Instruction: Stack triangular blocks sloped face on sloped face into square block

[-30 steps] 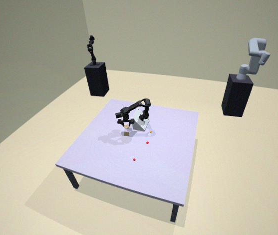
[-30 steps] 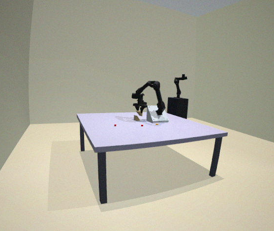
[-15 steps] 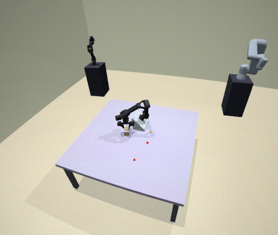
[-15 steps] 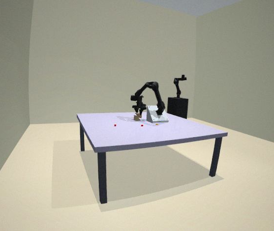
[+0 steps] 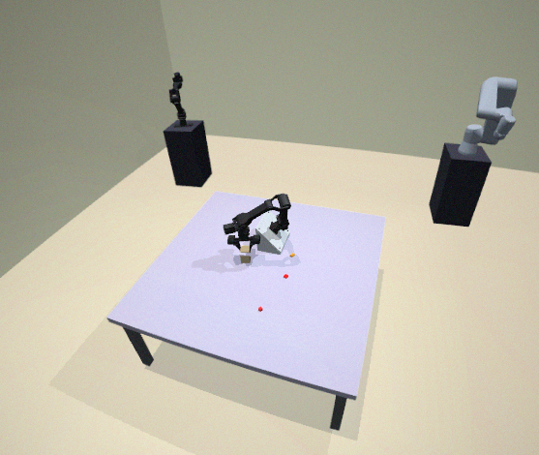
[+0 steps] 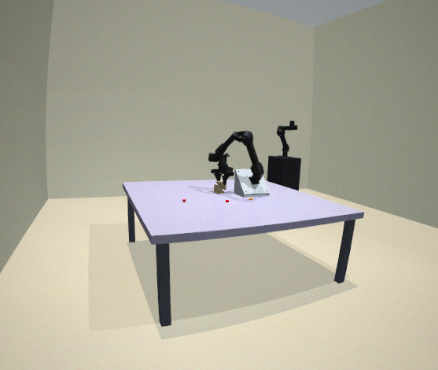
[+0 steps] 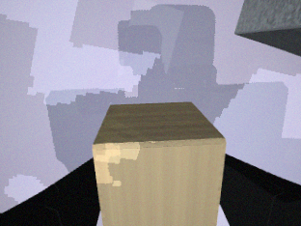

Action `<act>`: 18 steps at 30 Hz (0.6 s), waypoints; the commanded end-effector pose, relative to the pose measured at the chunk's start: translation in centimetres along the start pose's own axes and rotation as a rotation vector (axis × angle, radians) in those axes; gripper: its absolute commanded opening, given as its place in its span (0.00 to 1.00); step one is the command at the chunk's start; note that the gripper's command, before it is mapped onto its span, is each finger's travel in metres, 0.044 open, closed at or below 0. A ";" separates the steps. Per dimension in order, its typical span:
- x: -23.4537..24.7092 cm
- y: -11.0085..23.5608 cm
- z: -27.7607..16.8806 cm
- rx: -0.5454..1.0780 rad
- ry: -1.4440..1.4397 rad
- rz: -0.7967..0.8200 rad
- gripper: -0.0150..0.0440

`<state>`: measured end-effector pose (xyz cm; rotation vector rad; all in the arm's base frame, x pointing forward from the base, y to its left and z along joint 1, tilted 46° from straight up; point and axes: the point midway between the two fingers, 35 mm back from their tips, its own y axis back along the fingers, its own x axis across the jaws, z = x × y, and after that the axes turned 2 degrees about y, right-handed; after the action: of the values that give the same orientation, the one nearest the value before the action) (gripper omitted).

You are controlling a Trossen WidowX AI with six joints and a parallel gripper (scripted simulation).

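My gripper (image 5: pixel 245 246) (image 6: pixel 222 181) (image 7: pixel 156 160) is shut on a pale wooden triangular block (image 5: pixel 245 249) (image 6: pixel 222 184) (image 7: pixel 159 188), one finger on each side of it. The held block is just above the other triangular block (image 5: pixel 245 259) (image 6: pixel 219 190), which rests on the table (image 5: pixel 200 303) (image 6: pixel 290 211). In the exterior view the held block looks offset slightly to the right of the lower one, with their outlines stepped. Whether the sloped faces touch is too small to tell. The lower block is hidden behind the held block in the wrist view.
The arm's grey wedge-shaped base (image 5: pixel 265 243) (image 6: pixel 241 187) (image 7: pixel 275 21) stands close beside the blocks. Two small red pieces (image 5: pixel 285 276) (image 5: pixel 259 309) (image 6: pixel 226 201) (image 6: pixel 184 200) and a small orange piece (image 5: pixel 292 255) (image 6: pixel 250 198) lie on the table.
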<state>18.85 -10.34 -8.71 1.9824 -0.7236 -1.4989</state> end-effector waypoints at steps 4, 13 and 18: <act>0.0 -0.4 -0.2 0.005 -0.003 -0.001 0.25; 0.0 -0.9 -0.4 0.005 -0.003 -0.001 0.25; 0.0 -1.3 -0.5 0.006 -0.002 -0.002 0.25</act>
<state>19.38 -9.53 -9.38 1.9838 -0.7228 -1.4979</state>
